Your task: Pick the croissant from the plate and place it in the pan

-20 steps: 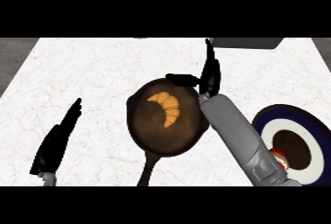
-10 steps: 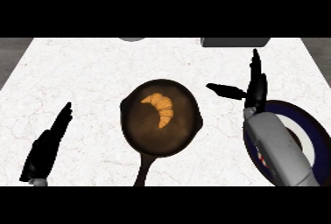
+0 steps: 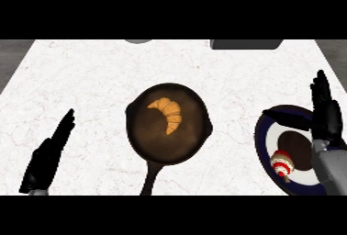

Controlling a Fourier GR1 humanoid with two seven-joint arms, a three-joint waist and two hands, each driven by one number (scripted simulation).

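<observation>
Croissant (image 3: 169, 114) is in the pan (image 3: 169, 137), centre of frame, lying on the upper half of the pan floor, curved, tips pointing up-left and down. Placement looks done.

Handling: light, soft, flaky crust, so it crushes and sheds if squeezed. Not slippery. If it needs a re-grab, take it across the thick middle of the arc, not the thin tips, which would likely snap. Pan walls are low and approach from above is open.

Right hand (image 3: 325, 112) is at the right edge of the frame, over the upper rim of the plate (image 3: 265, 137). Fingers straight and pointing up, thumb out to the left, holding nothing. Left hand (image 3: 49, 156) is in the lower left, flat on or just above the counter (image 3: 81, 78) (can't tell which from this angle), fingers straight, empty, resting.

A small red-and-white item (image 3: 282, 163) remains on the plate, possibly a cupcake; too small to be sure.

Versus a second ago: right hand was at the pan's upper right rim, and now it has pulled clear to the right, over the plate. Croissant and pan hold the same relative pose. Left hand keeps its pose.
</observation>
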